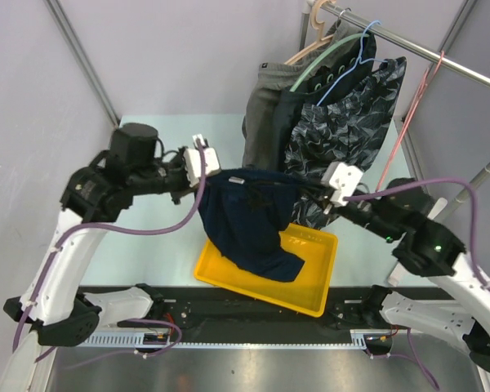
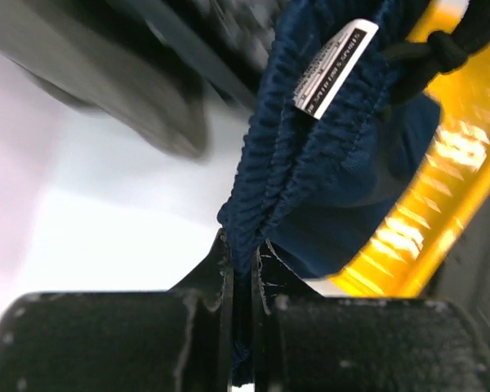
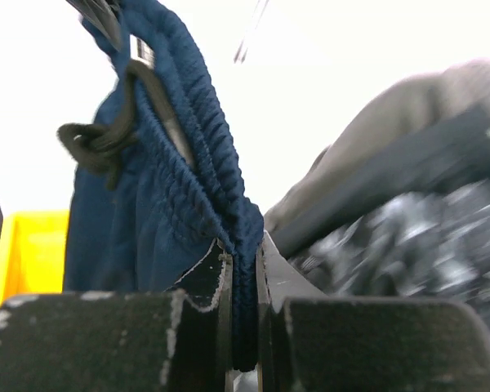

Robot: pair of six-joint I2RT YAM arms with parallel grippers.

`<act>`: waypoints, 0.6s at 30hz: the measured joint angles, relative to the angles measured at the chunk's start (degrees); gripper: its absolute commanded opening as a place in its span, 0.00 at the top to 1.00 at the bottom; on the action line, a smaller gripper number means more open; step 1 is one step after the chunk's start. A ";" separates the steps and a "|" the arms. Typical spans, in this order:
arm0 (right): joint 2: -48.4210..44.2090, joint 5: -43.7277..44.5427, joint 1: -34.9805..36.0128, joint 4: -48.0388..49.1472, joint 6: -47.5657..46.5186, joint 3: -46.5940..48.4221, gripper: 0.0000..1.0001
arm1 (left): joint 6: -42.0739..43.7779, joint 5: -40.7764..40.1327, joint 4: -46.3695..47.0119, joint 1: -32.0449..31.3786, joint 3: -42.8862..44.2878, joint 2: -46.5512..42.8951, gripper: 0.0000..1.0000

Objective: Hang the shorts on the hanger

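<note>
Clamped tight on opposite ends of the waistband, left gripper [image 2: 243, 255] and right gripper [image 3: 243, 245] hold the navy shorts [image 1: 249, 216] stretched above the yellow tray [image 1: 317, 257]; next, I judge, comes raising them to the pink-red hanger [image 1: 422, 90] on the back-right rail [image 1: 465, 73].

Right tool [image 3: 243, 255] pinching shorts [image 3: 151, 214] waistband; blurred clothes [image 3: 408, 204], probably hanging, right.

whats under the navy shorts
A yellow tray lies below the hanging shorts. The fabric covers much of its left half, so whatever lies there cannot be seen.
</note>
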 measured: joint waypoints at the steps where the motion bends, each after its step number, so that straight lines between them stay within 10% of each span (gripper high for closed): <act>1: 0.33 -0.35 0.00 -1.25 -0.72 3.02 1.00 | -0.13 0.31 0.33 -0.04 3.21 0.61 0.97; 10: 9.94 -2.47 -0.39 -12.37 -6.23 29.66 1.00 | -2.36 4.96 -0.76 -0.31 34.82 9.14 0.95; 18: 11.23 -3.65 -1.18 -18.03 -6.78 35.23 1.00 | -2.45 7.63 -1.20 -1.05 33.51 7.61 1.00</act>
